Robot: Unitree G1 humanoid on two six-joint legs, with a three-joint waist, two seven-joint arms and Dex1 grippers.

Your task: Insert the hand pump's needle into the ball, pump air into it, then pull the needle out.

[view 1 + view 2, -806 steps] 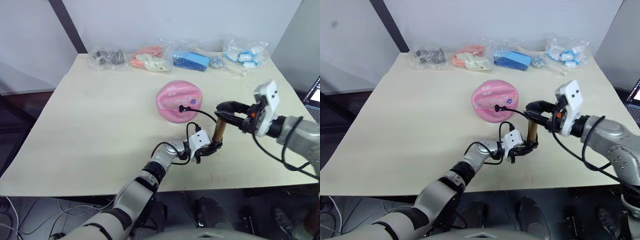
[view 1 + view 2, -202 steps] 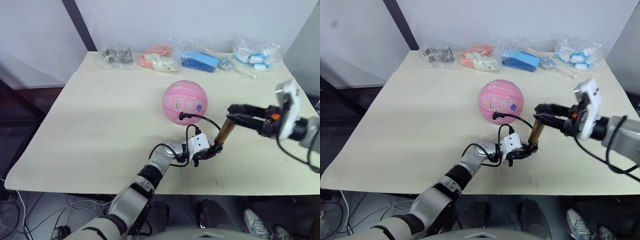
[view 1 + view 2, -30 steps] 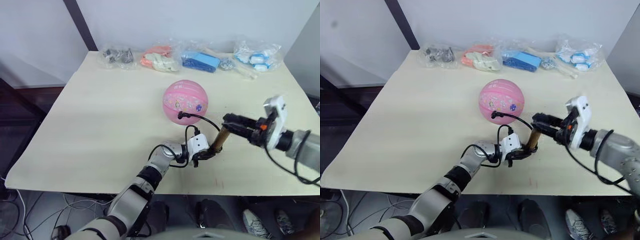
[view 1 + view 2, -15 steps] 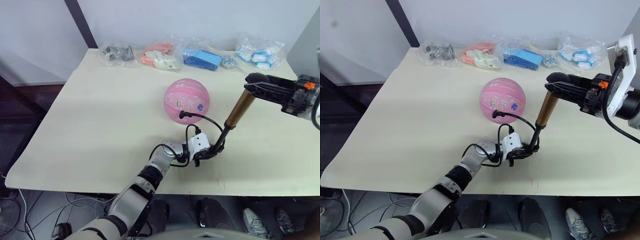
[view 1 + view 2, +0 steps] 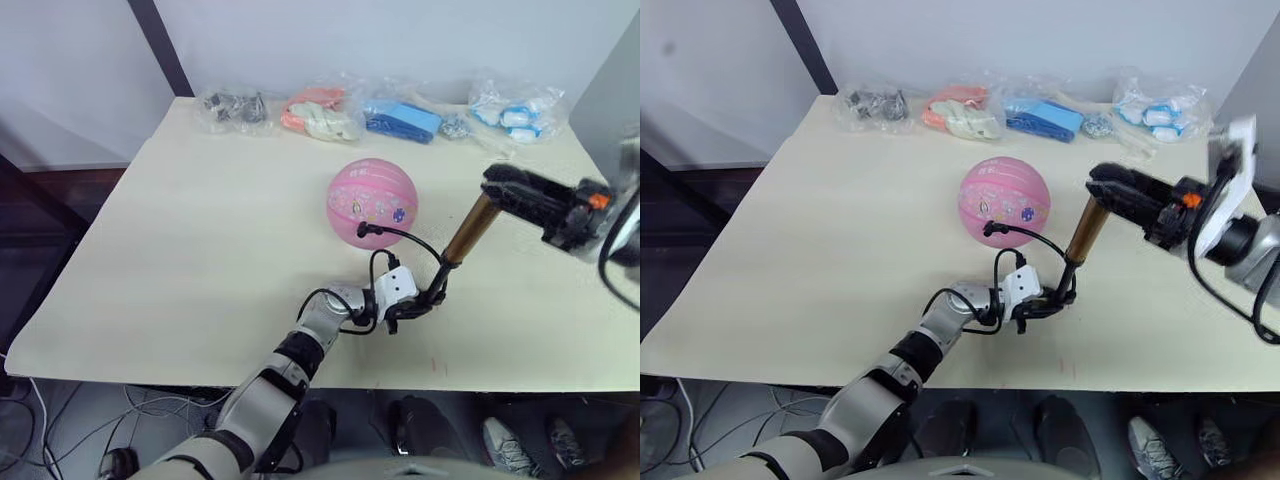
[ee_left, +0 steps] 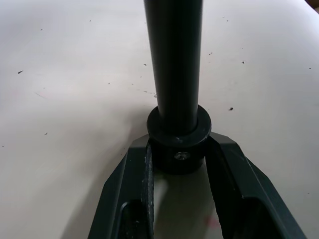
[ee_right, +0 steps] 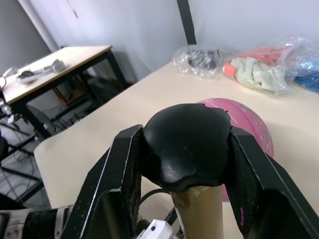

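Pumping step, ball round, needle seated.
Ball point(image 5: 371, 203) sits mid-table point(image 5: 180, 250), looks fully round; hand pump point(image 5: 455, 250) stands tilted just in front of it, hose point(image 5: 405, 235) arcing to the needle point(image 5: 362, 230) stuck in the ball's near side. Likely mid-stroke w/ barrel slid up the rod. Next: push down, or if full, pull the needle out. Right gripper point(image 7: 182, 149) clamped on the pump's black top cap; left gripper point(image 6: 179, 159) clamped on its black base collar at the table.
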